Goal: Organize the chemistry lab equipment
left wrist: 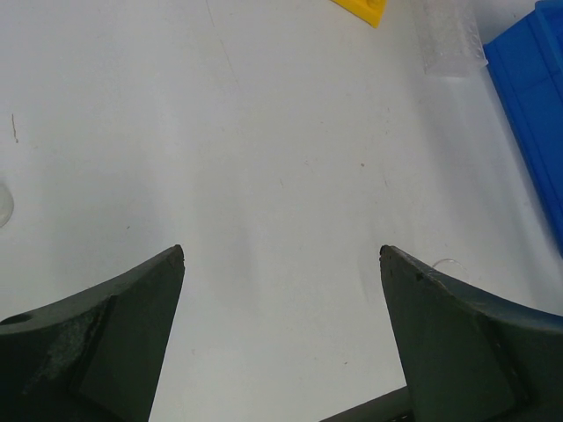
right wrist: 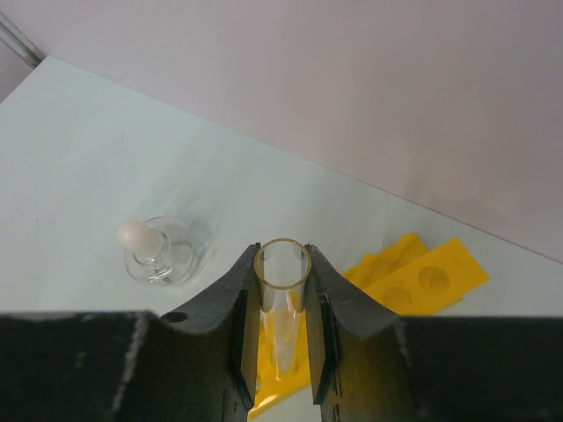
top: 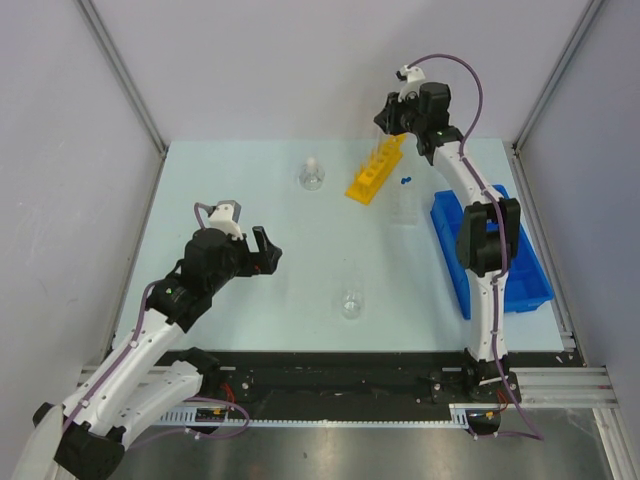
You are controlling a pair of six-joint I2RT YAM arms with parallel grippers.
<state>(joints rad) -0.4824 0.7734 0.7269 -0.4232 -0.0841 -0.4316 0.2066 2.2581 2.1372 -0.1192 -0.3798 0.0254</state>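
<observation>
Right wrist: R gripper (right wrist: 282,274) pinches clear tube (right wrist: 283,308), lower end hidden; L gripper (left wrist: 281,253) spread.

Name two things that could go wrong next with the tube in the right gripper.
1. The clear tube pinched in the right gripper hangs above the yellow tube rack; off a hole, it could strike the top and slip.
2. A sideways push on the rack might shove it toward the stoppered flask beside it.

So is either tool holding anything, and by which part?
The right tool grips a thin clear open-topped tube just below the rim; the left tool is open, holding nothing.
</observation>
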